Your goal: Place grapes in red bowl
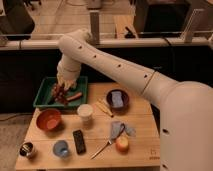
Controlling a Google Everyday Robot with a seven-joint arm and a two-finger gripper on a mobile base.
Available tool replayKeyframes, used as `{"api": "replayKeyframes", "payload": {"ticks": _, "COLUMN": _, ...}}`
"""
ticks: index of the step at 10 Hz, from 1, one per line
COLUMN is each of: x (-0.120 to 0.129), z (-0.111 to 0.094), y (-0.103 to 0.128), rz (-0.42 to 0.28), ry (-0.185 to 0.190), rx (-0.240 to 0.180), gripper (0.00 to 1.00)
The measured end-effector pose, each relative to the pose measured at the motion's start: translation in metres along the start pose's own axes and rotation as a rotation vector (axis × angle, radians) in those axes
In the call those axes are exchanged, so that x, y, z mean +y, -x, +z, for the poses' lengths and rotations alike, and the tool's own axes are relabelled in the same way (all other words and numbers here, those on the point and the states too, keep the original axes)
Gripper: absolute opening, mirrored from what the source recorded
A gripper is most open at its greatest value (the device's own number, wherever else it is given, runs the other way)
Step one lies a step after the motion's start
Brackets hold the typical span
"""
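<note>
The grapes (58, 93), a small dark reddish-purple bunch, hang at my gripper (60, 88) over the left part of the green tray (46, 86). The gripper is shut on the grapes, and the arm reaches down to it from the upper right. The red bowl (49, 120), shallow and terracotta-coloured, sits on the wooden table just in front of the tray, below and slightly left of the gripper. It holds nothing that I can see.
A white cup (85, 112) stands right of the red bowl. A dark bowl with a blue block (117, 99), a grey cloth (120, 130), an orange-red fruit (121, 144), a spoon (102, 149), a black remote (79, 141), a blue cup (61, 148) and a can (27, 149) are on the table.
</note>
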Motion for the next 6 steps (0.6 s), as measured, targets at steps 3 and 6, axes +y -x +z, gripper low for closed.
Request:
{"api": "replayKeyframes", "payload": {"ticks": 3, "x": -0.007, "z": 0.019, "y": 0.016, "rz": -0.042, "ry": 0.009, "rx": -0.028, "gripper": 0.05}}
{"api": "replayKeyframes", "payload": {"ticks": 6, "x": -0.013, "z": 0.035, "y": 0.025, "rz": -0.064, "ry": 0.011, "rx": -0.044, "gripper": 0.05}}
